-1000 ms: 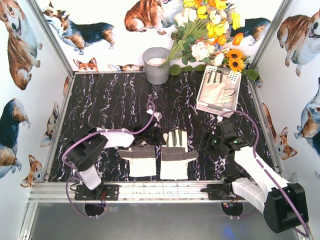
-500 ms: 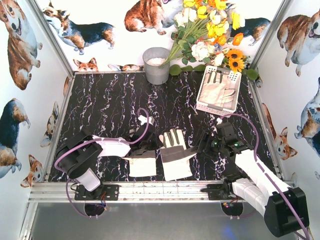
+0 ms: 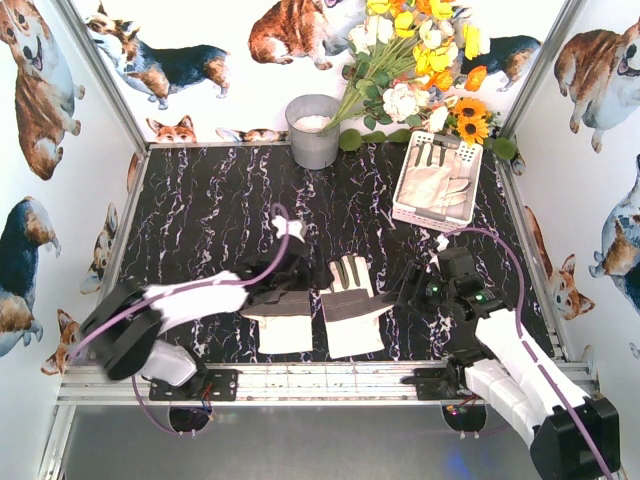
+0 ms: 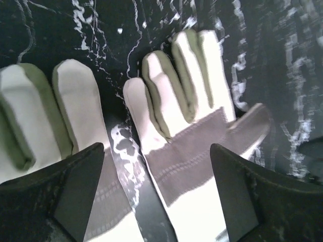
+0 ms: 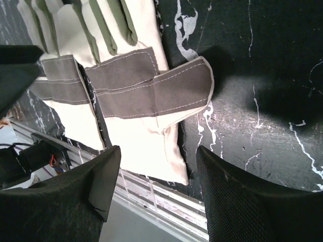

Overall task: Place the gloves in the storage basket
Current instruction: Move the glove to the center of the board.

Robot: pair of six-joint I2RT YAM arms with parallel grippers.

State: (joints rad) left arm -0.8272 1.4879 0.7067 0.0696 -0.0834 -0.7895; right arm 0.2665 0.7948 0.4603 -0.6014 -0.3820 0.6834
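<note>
Jaws of left gripper (image 4: 157, 151) stand wide apart, nothing between them, above the fingers of two gloves lying flat side by side near the table (image 3: 220, 210) front edge: left glove (image 3: 283, 328), right glove (image 3: 352, 318). Right gripper (image 5: 157, 151) open, empty, just right of right glove. Storage basket (image 3: 405, 182) far right, more gloves (image 3: 437, 185) inside.

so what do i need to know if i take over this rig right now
Left end effector: open, empty, above the table gloves.
Right end effector: open, empty, by the right glove.
Left glove lies flat beside it at the near edge.
Storage basket, far right, has at least one stored glove.
To do: both table gloves go into the basket.
</note>
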